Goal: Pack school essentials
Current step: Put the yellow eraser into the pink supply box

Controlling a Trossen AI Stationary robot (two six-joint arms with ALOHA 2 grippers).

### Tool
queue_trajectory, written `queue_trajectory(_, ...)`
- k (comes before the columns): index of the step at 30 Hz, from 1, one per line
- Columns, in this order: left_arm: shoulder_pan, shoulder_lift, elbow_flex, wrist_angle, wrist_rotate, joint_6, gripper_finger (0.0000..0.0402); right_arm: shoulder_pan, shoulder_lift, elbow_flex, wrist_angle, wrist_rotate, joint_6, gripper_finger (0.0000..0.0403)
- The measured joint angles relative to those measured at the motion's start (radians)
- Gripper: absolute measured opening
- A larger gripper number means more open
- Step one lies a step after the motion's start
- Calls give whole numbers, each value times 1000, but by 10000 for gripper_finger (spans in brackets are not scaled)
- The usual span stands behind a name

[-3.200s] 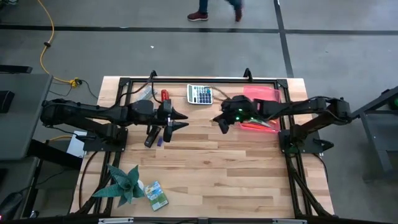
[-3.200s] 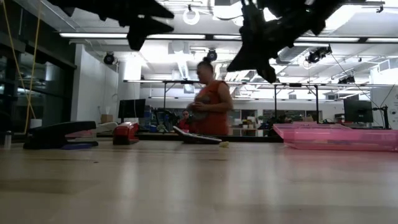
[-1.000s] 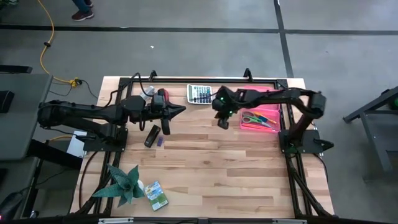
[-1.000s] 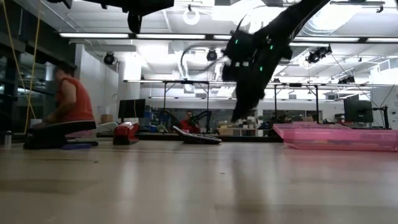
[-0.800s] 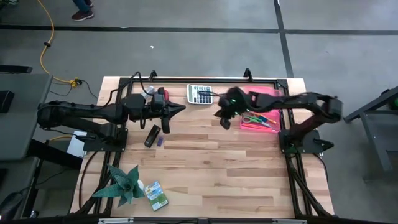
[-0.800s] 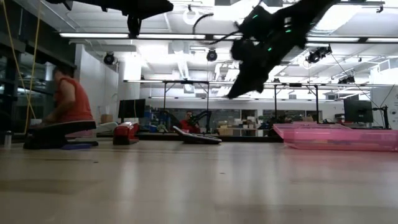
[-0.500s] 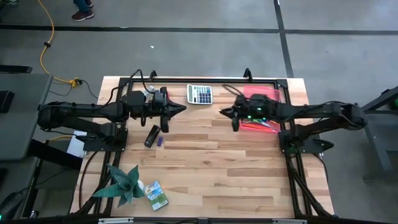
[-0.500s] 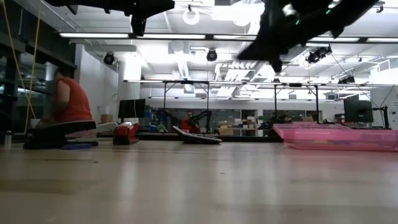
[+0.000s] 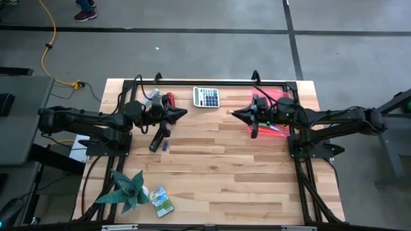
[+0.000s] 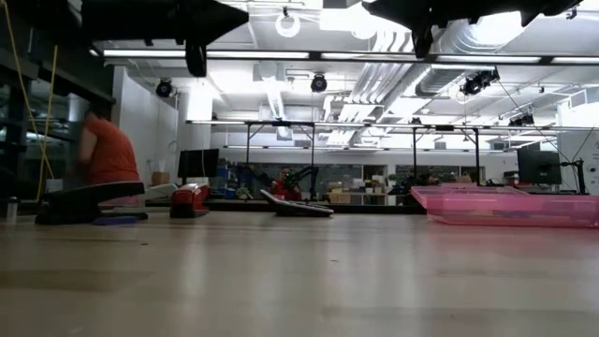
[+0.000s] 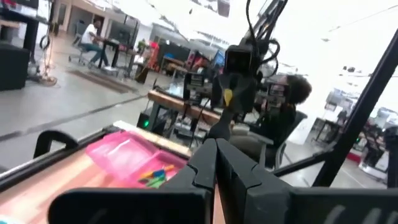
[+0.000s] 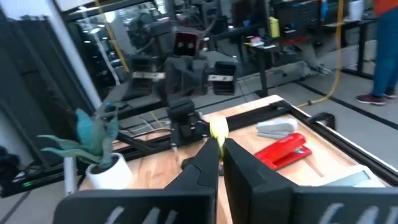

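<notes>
The left hand (image 9: 184, 113) is hovering pinched shut beside the stapler (image 9: 169, 99), the right hand (image 9: 234, 113) is pinching a yellow stick (image 12: 218, 129) short of the pink tray (image 9: 280, 97), risking slipping onto the surface (image 9: 218, 173).

The jaws pinch a yellow stick (image 12: 218, 130) above the table.

Both my arms stretched level above the table near its far edge, pointing at each other. Left gripper (image 9: 182, 113) closed, empty, toward far-left. Right gripper (image 9: 234, 113) closed, small yellow piece (image 12: 218, 130) pinched at its tip, right of centre.
</notes>
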Motion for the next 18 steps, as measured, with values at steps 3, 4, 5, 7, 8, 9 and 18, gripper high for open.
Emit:
queue_trajectory(3, 0, 1, -1, -2, 0, 0, 0, 7, 0, 0, 8, -6, 0, 0)
queue_trajectory(4, 0, 2, -1, -3, 0, 0, 0, 8, 0, 0, 8, -6, 0, 0)
queue_trajectory(5, 0, 1, 0, -1, 0, 0, 0, 8, 0, 0, 8, -6, 0, 0)
queue_trajectory(7, 0, 1, 0, -3, 0, 0, 0, 8, 0, 0, 10, -9, 0, 0)
queue_trajectory(8, 0, 2, 0, -6, 0, 0, 0, 8, 0, 0, 11, -10, 1, 0)
queue_trajectory(9, 0, 2, 0, -6, 0, 0, 0, 8, 0, 0, 13, -10, 4, 0)
queue_trajectory(18, 0, 2, 0, -8, 0, 0, 0, -51, 1, 102, -487, 165, 202, 0)
